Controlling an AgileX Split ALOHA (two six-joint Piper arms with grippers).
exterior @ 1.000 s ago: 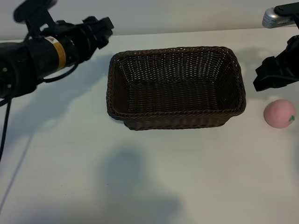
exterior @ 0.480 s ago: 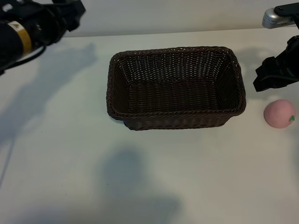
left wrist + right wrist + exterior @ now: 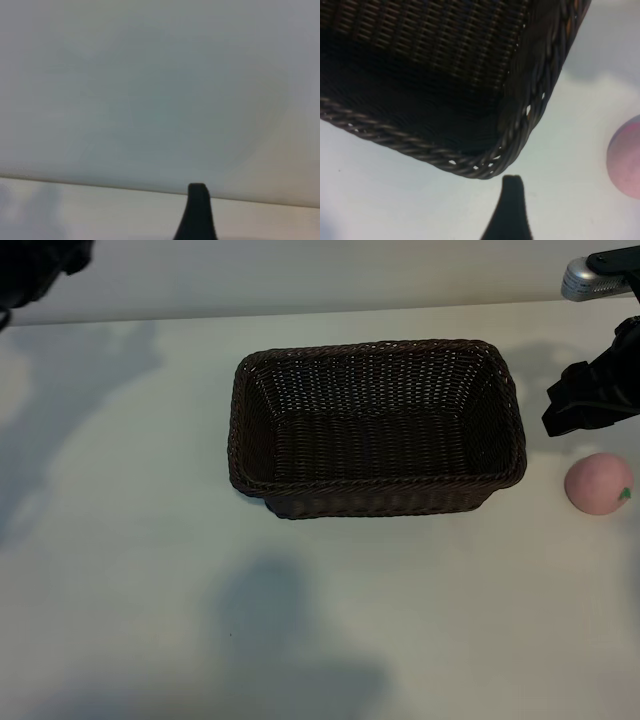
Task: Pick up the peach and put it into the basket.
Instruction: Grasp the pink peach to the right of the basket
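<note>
White tabletop point(image 3: 330, 620) fills nearly all of my exterior view, meeting a pale wall along the far edge at twelve o'clock. Soft grey shadows lie across it at seven and nine o'clock.

At the centre I see the large rectangular dark brown woven wicker basket point(image 3: 377, 427), with a braided rim and sloping sides. I make out nothing inside it, though the weave is dark and its floor is dim.

Out at three o'clock, well clear of the basket, the small round matte pink peach point(image 3: 598, 483) sits on the table, a tiny green mark on its outer side. Nothing touches it. My right wrist camera catches only a pink sliver of it at the picture's edge, beyond one rounded basket corner.

Just above the peach, at about two o'clock, hangs the right gripper point(image 3: 585, 400), a black block cut off by the frame. It is near the fruit and apart from it. Its jaws stand wide with nothing between them; the wrist camera shows one dark fingertip point(image 3: 509, 210) over bare table by the basket corner.

At eleven o'clock only a dark scrap of the left arm point(image 3: 30, 265) remains in the corner. Its gripper is mostly out of the exterior view; the left wrist camera shows one black fingertip point(image 3: 197, 212) against blank wall. Those jaws are wide apart and empty too.
</note>
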